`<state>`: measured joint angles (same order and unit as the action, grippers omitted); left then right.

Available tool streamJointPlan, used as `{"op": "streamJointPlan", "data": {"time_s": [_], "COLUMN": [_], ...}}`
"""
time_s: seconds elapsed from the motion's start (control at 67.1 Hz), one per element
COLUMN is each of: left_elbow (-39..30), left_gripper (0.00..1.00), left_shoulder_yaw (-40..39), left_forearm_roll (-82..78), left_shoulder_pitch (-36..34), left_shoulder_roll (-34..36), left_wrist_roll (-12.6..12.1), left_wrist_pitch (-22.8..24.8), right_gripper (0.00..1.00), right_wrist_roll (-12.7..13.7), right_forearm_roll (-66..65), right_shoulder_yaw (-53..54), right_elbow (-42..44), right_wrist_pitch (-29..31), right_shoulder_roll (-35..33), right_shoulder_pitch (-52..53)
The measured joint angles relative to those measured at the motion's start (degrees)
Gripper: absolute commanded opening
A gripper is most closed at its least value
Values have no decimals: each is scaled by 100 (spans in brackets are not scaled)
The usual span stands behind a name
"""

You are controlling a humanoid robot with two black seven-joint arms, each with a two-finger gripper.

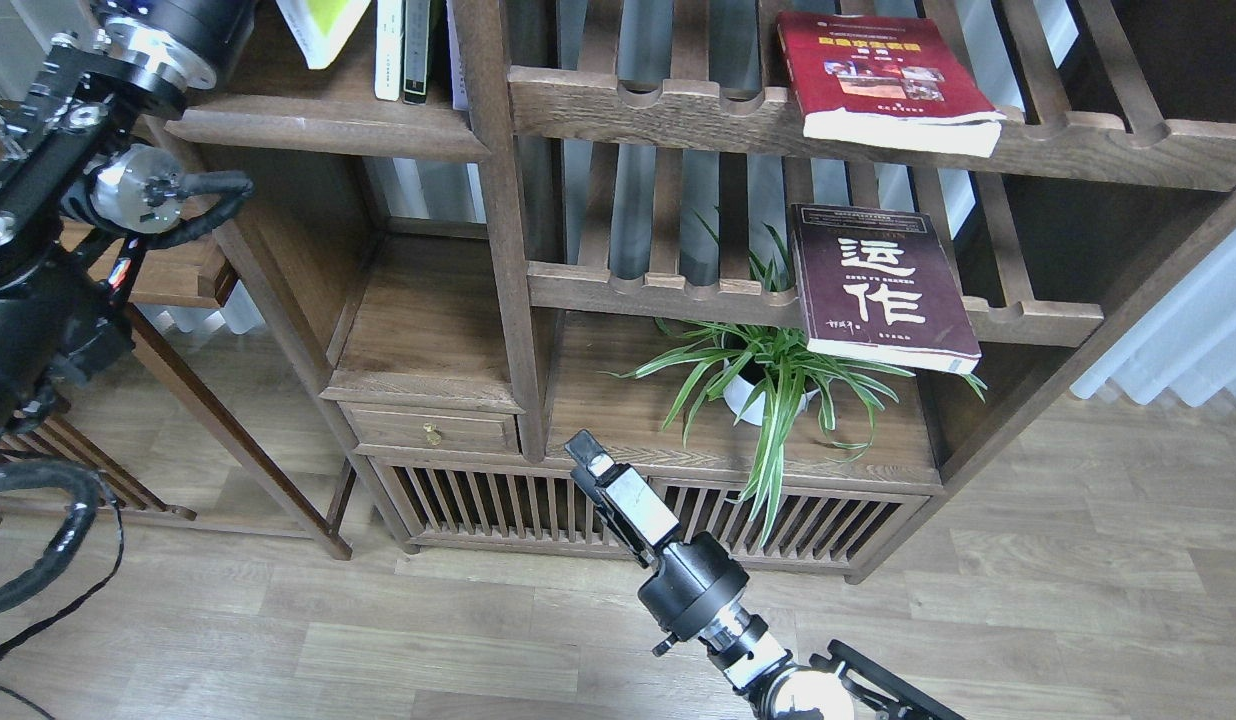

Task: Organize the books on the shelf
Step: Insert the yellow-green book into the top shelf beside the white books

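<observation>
— Where do the three books stand at this moment?

— The yellow-green book (323, 25) is held by the left tool, being put onto the dark solid shelf (318, 125) at upper left, just beside a thin white book (387, 50) and a dark-spined one (416, 50). The red book (878, 75) lies flat on the upper slatted rack (668, 115), overhanging its notched front rail. The maroon book (878, 285) lies flat on the lower slatted rack (658, 290), above a potted plant (768, 375).

— And the robot's tools?

— The left arm (98, 170) rises along the bookcase's left side, and its tool runs past the top edge, out of view. The right tool (588, 460) hangs low before the cabinet's slatted base, seen end-on; whether its fingers are wide or narrow cannot be told. Nothing shows in it.
</observation>
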<state>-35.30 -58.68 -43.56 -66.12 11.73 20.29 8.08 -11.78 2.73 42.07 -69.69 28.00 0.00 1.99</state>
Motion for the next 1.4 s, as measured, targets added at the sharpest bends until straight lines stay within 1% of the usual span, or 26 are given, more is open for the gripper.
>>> {"op": "streamJointPlan", "data": {"time_s": [0.119,0.134,0.179,0.268,0.358,0.79,0.804,0.894,1.013,1.326,1.4], "left_elbow": [311,434,482,634,729,1014,1022,1060,1135,1174,1174], "left_gripper": [5,5,5,5,6,8,10,11,17,18,21], "left_shoulder_yaw": [7,15,23,106,219,345,354,413,431,473,532], "left_forearm_roll": [10,18,20,33,50,102,102,103,103,105,108], "left_shoulder_pitch": [-83,-112,-117,-151,-175,-243,-243,-252,-259,-274,-274], "left_shoulder_roll": [-37,-38,-38,-39,-51,-143,-147,-185,-217,-244,-244], "left_wrist_roll": [129,185,207,350,444,485,485,485,485,492,519], "left_wrist_pitch": [10,33,45,64,71,78,78,78,73,73,79], "right_gripper": [98,98,98,98,98,98,98,98,98,98,98], "right_wrist_roll": [1,1,1,1,1,1,1,1,1,0,0], "right_forearm_roll": [0,0,0,0,0,0,0,0,0,0,0], "right_shoulder_yaw": [-13,-13,-13,-13,-13,-20,-20,-20,-22,-47,-55], "right_elbow": [0,-1,-1,-1,-1,4,4,4,4,0,-1], "right_wrist_pitch": [0,0,0,0,0,0,0,0,0,0,0], "right_shoulder_roll": [0,0,0,0,0,0,0,0,0,0,0], "right_shoulder_pitch": [0,0,-1,-4,-5,-6,-6,-21,-63,-122,-127]}}
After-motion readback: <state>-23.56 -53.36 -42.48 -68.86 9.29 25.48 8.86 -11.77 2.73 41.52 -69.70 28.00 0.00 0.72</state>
